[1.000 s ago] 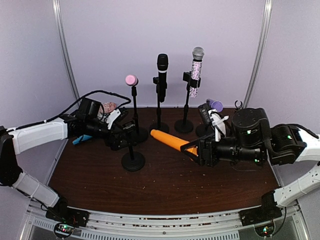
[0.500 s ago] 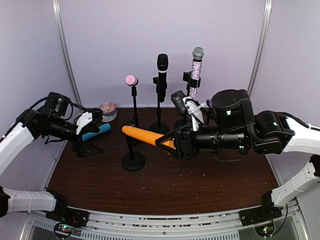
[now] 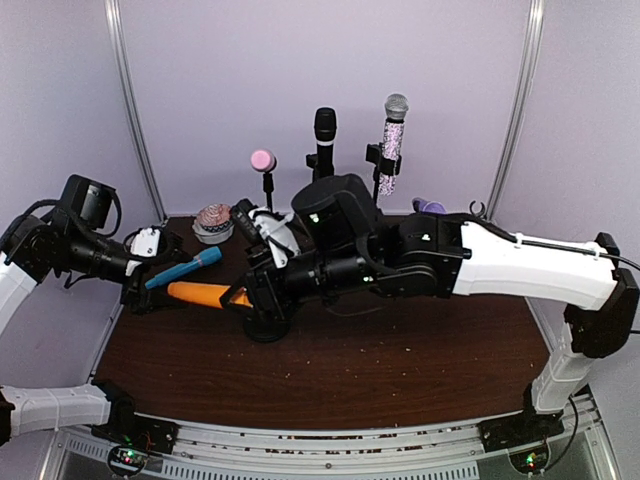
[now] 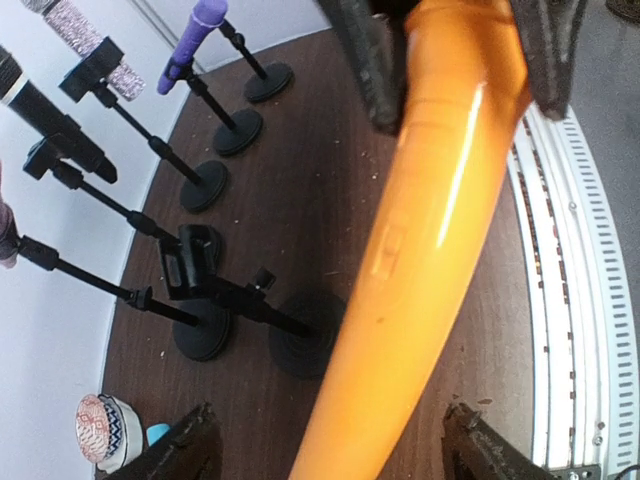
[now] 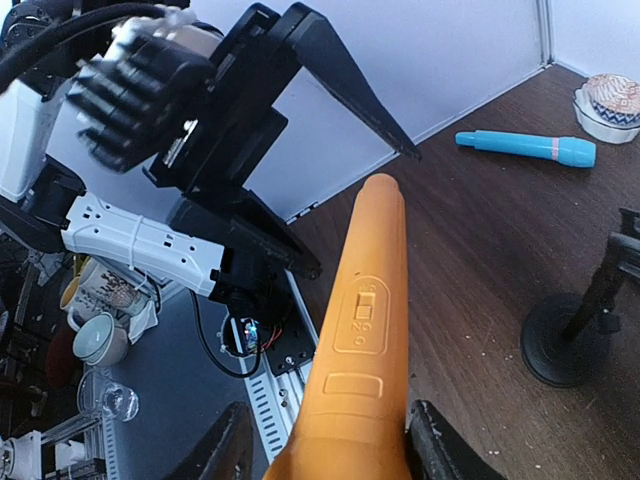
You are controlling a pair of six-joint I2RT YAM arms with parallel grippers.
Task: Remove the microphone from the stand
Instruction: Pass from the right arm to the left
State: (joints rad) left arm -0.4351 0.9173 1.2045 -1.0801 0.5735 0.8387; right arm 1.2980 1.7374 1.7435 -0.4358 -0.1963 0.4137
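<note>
Orange microphone (image 3: 197, 293) moved left of empty stand (image 3: 266, 322); right gripper (image 5: 335, 440) clamps it, left gripper (image 5: 365, 205) wide astride tip. Bowl (image 3: 212, 224) contents unclear.

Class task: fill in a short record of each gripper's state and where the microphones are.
right gripper: shut on orange microphone, held off the table
left gripper: open, astride the orange microphone's free end
blue microphone: lying on table
empty stand: beside right gripper
on stands: pink microphone, black microphone, glitter microphone
</note>
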